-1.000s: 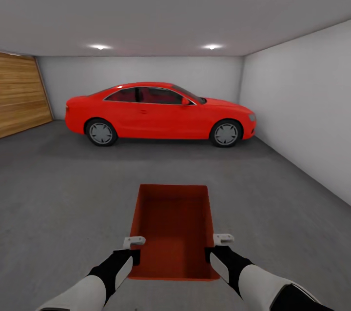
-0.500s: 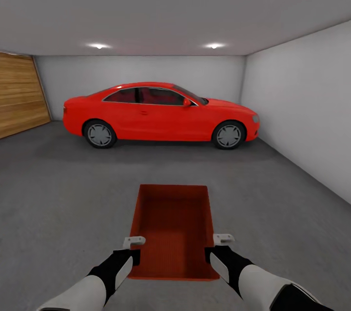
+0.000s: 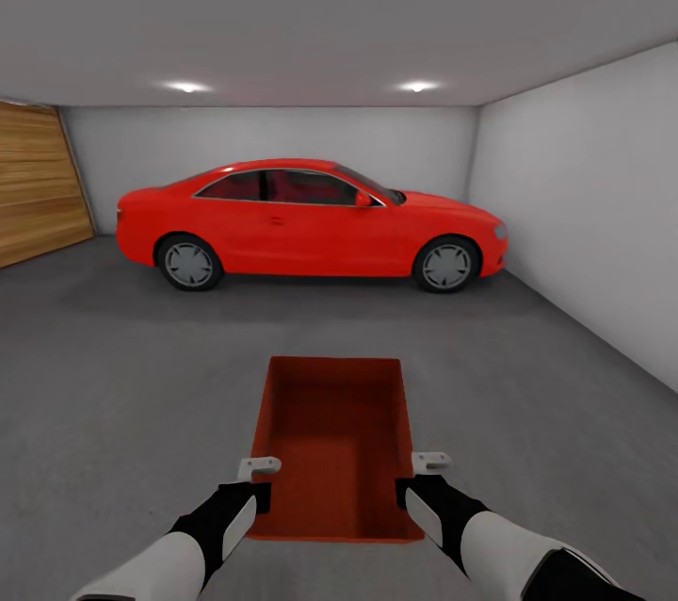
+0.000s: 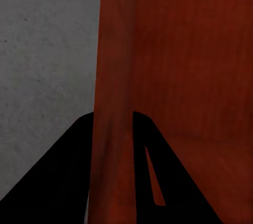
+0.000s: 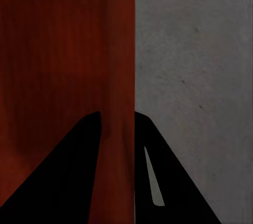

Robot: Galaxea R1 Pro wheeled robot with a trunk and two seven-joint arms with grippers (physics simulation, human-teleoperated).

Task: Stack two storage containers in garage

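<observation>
Orange-red container (image 3: 334, 436) between grippers: left gripper (image 3: 256, 479), right gripper (image 3: 426, 477) clamp side walls.

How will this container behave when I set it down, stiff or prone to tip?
The storage container is probably stiff: its walls stay straight with the left gripper and right gripper pinching opposite rims. Empty, so likely light. Its broad flat base should sit steadily on the floor.

No readable text anywhere.
Red car (image 3: 311, 219): no plate, badge or lettering can be made out. Orange-red storage container (image 3: 334, 441): plain walls, no label. Wood-plank door (image 3: 38, 182), grey walls and floor (image 3: 113, 365): no signs or numbers.
</observation>
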